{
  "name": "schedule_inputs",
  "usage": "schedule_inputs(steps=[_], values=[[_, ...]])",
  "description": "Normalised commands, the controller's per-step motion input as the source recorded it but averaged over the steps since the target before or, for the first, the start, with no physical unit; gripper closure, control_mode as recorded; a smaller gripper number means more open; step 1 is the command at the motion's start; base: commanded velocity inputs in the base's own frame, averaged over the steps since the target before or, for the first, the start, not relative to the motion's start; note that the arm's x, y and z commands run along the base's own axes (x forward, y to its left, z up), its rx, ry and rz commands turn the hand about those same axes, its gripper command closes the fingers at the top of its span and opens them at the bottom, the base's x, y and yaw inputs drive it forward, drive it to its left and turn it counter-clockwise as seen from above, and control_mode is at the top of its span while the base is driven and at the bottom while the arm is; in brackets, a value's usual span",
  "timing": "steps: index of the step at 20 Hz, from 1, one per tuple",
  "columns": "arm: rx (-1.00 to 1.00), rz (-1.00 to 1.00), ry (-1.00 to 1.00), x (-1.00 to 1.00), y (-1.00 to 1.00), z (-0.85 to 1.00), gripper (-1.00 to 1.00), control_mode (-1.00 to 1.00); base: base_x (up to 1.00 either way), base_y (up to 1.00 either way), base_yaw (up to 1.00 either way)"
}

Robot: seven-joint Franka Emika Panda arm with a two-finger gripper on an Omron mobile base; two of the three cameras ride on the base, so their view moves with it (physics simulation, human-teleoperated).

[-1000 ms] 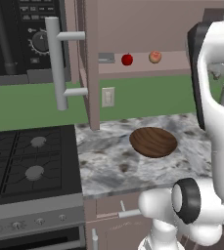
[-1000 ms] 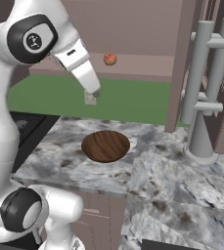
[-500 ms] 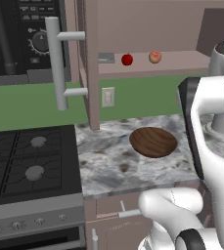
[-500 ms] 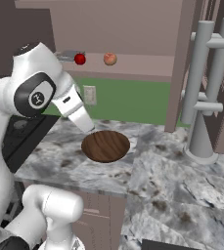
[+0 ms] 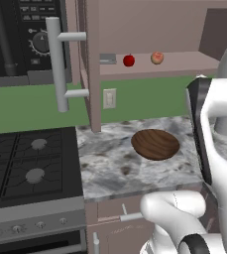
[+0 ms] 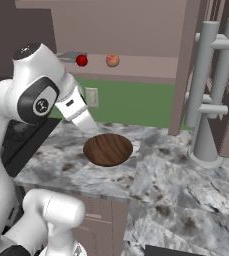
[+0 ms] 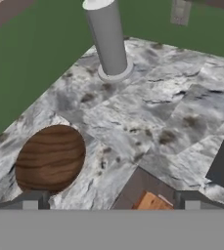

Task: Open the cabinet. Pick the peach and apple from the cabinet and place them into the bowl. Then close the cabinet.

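Cabinet (image 5: 92,64) open; apple (image 5: 129,60) and peach (image 5: 157,57) judged light, firm, roll-prone, best pinched across middle. Gripper (image 7: 111,201) spread, nothing held.

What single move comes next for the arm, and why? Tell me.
Probably raise the open gripper toward the peach on the cabinet shelf: the doors stand open, both fruits sit there, the apple beside it, and the bowl is empty.
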Motion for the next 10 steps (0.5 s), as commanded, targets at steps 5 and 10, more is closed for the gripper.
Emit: schedule_inputs(steps=[5, 10], values=[[0.01, 0.00, 0.05, 0.04, 0.00, 0.69, -1.00, -1.00, 0.00, 0.00, 0.00], [0.00, 0.00, 0.01, 0.05, 0.00, 0.36, -1.00, -1.00, 0.00, 0.00, 0.00]])
